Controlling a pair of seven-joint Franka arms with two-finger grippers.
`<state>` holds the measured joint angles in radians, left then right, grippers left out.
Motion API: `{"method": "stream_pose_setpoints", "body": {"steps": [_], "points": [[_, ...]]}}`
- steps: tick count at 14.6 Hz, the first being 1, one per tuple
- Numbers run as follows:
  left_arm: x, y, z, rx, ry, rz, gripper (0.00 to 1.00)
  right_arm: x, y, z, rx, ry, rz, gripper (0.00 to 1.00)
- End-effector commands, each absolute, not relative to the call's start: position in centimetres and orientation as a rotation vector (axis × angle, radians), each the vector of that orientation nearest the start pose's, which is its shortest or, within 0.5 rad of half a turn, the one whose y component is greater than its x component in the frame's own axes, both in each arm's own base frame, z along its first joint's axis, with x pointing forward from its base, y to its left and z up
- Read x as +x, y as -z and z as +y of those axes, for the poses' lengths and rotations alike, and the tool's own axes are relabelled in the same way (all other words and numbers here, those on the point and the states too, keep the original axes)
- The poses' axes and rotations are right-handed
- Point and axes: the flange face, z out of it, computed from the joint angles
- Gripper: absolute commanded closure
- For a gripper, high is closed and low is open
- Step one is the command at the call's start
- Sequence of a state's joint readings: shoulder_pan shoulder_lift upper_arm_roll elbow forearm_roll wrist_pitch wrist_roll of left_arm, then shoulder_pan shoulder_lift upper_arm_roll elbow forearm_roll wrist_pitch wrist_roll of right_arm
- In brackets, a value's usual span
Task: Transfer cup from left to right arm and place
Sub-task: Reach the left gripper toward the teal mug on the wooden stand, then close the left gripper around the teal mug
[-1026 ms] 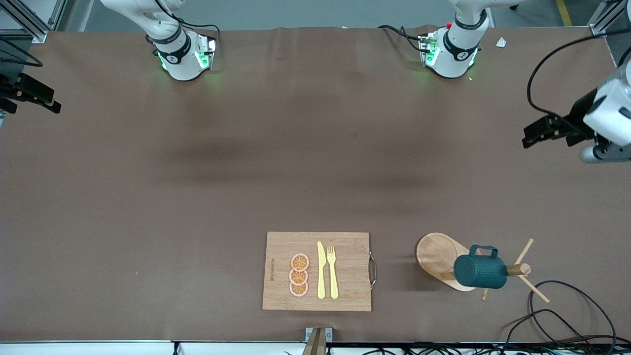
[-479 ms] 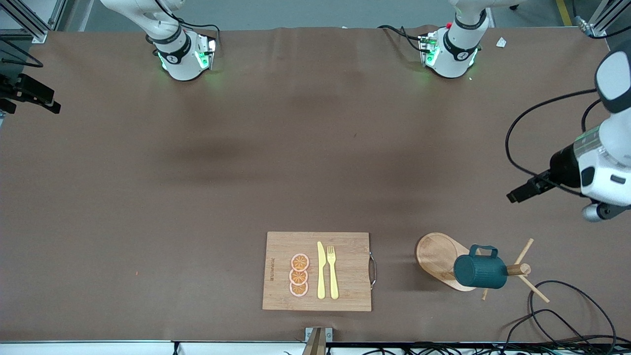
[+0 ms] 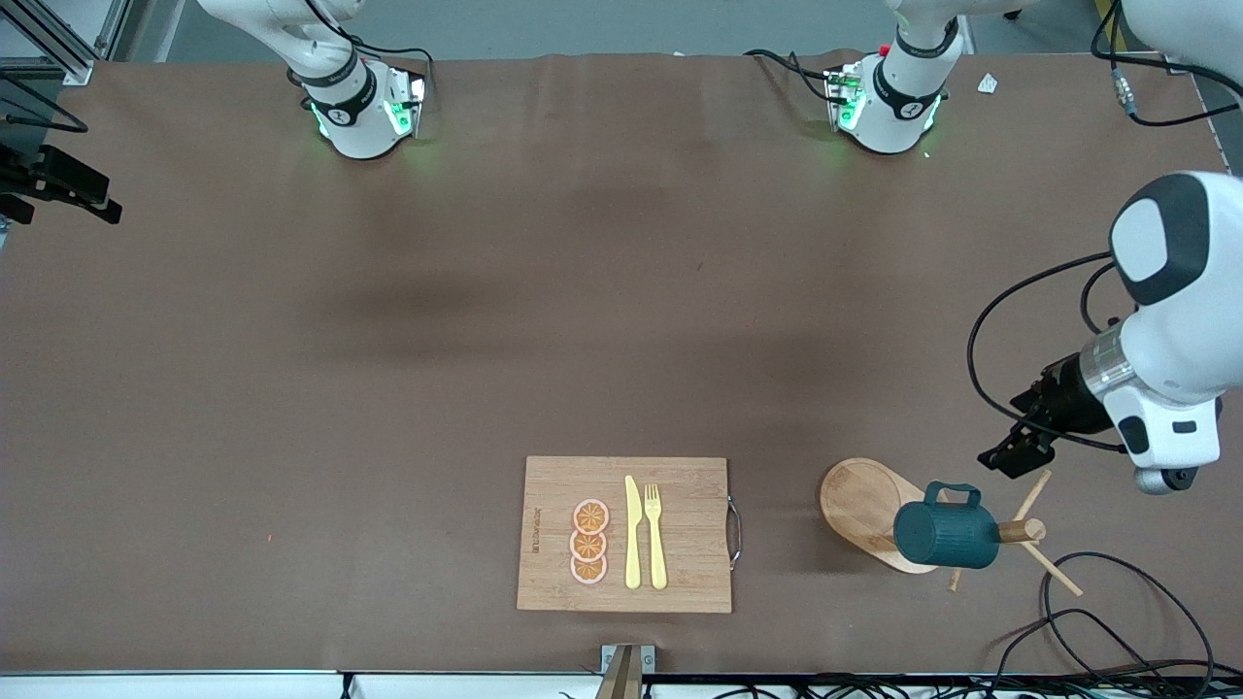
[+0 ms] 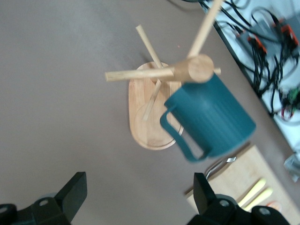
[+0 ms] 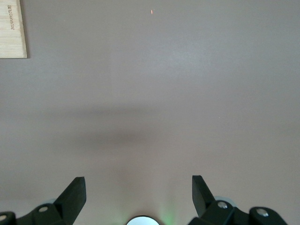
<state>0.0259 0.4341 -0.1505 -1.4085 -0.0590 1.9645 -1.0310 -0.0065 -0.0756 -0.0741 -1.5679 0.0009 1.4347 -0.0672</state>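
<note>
Nearest the front camera, at about 6 o'clock on the brown tabletop (image 3: 388,388), lies a wooden cutting board (image 3: 680,582) with three orange slices (image 3: 589,542), a yellow knife (image 3: 632,533) and a yellow fork (image 3: 655,536) side by side.

Toward the left arm's end, at about 4 o'clock, stands a wooden peg rack (image 3: 859,505). The teal cup (image 3: 945,532) hangs on one of its pegs, tipped on its side, handle up in the front view. A loop of black cable (image 3: 1126,621) lies just beside the rack.

Left tool (image 3: 1010,454) hovers over the tabletop near the rack's pegs, apart from the cup; the wrist view shows its fingers (image 4: 70,194) spread wide, nothing between them, cup (image 4: 213,117) ahead.

Right tool (image 3: 68,189) waits at about 9 o'clock by the tabletop's edge, fingers (image 5: 74,194) wide apart and empty.
</note>
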Motion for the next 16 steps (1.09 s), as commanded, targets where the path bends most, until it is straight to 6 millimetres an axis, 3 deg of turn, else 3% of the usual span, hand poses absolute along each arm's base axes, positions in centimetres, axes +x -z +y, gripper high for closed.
{"method": "stream_pose_setpoints", "body": {"steps": [1,4,8,11,13,16], "points": [[71.0,-44.8,-7.4,-2.878,0.048,-1.672,0.00,51.3,-65.6,-4.2,-3.138,-0.087,0.018,0.00],[71.9,-44.0,-7.5,-2.816,0.035,-1.914,0.00,51.3,-65.6,-4.1,-3.139,-0.087,0.015,0.00],[72.3,-44.0,-7.5,-2.816,0.062,-1.958,0.00,51.4,-65.6,-4.2,-3.139,-0.085,0.018,0.00],[72.5,-45.3,-7.3,-2.720,-0.021,-2.267,0.00,51.4,-65.6,-4.2,-3.139,-0.087,0.018,0.00],[73.1,-45.4,-7.7,-2.692,0.030,-2.359,0.00,51.4,-65.6,-4.2,-3.139,-0.087,0.018,0.00],[74.4,-45.6,-6.2,-2.675,0.140,-2.457,0.00,51.4,-65.6,-4.2,-3.139,-0.087,0.018,0.00]]}}
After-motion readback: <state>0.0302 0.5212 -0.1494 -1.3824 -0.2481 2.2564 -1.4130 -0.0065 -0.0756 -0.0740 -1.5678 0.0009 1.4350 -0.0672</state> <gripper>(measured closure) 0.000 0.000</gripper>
